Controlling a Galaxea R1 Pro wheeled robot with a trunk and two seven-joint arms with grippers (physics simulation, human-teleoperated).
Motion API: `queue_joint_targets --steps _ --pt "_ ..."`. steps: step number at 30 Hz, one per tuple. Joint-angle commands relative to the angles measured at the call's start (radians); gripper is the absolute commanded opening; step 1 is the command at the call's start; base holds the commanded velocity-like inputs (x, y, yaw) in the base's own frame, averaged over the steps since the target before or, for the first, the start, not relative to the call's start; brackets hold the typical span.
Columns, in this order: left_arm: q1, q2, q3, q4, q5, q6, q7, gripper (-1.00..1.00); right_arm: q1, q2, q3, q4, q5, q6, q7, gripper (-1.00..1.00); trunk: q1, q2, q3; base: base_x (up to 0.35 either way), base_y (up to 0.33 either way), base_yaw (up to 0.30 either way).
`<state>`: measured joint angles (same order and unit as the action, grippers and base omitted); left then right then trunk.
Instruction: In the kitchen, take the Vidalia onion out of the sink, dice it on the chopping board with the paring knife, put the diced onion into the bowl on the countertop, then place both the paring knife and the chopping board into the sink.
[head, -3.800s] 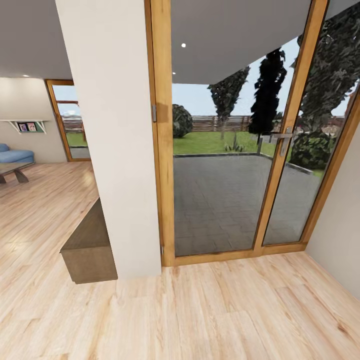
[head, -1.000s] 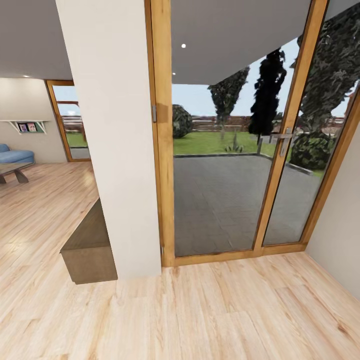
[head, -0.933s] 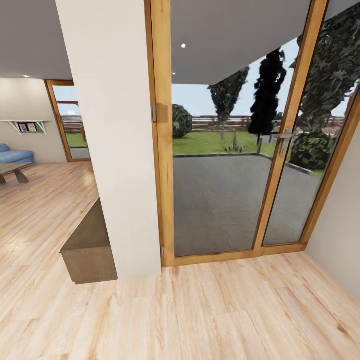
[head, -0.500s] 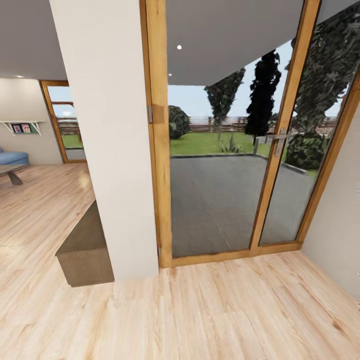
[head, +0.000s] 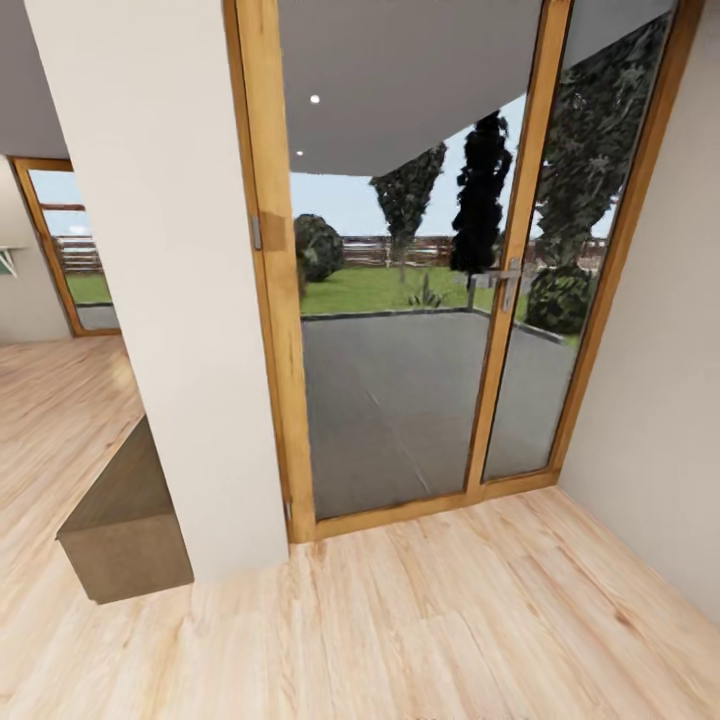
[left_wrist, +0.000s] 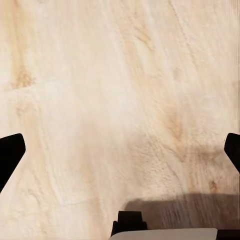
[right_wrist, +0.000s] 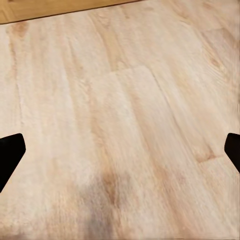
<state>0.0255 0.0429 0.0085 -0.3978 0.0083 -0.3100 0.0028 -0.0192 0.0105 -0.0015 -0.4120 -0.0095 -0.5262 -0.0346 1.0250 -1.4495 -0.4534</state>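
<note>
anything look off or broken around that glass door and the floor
Nothing stands out. The glass door sits square in its wood frame, shut, panes whole. The wood floor shows no spill or damage. The low brown bench rests flat beside the white pillar. Both wrist views show open fingers above bare planks.

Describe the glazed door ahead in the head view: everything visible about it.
The glazed door is tall, with a light orange-brown wooden frame and two glass panes parted by a slanting wooden upright. A metal lever handle sits on that upright, and a small metal hinge on the left post. It looks closed. Its bottom rail meets the light wood floor; its left post abuts a white pillar. A paved patio, lawn and trees show through.
</note>
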Motion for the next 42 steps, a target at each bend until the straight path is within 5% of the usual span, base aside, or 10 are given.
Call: queue_joint_targets --steps 1,12,42 --pt "0.001 0.000 0.001 -0.001 0.001 -0.001 0.000 1.00 -0.001 0.000 0.000 0.001 -0.001 -0.003 -0.002 1.00 0.000 0.000 -0.001 0.000 0.000 -0.275" --pt "0.001 0.000 0.000 0.000 0.001 0.000 -0.001 1.00 -0.001 -0.001 0.000 0.001 -0.001 -0.002 -0.002 1.00 0.000 0.000 -0.001 -0.105 0.000 -0.280" --pt "0.001 -0.001 -0.004 0.017 0.000 0.000 -0.001 1.00 -0.001 -0.002 0.000 0.001 -0.001 -0.002 -0.002 1.00 0.000 0.000 -0.001 -0.330 0.000 -0.282"
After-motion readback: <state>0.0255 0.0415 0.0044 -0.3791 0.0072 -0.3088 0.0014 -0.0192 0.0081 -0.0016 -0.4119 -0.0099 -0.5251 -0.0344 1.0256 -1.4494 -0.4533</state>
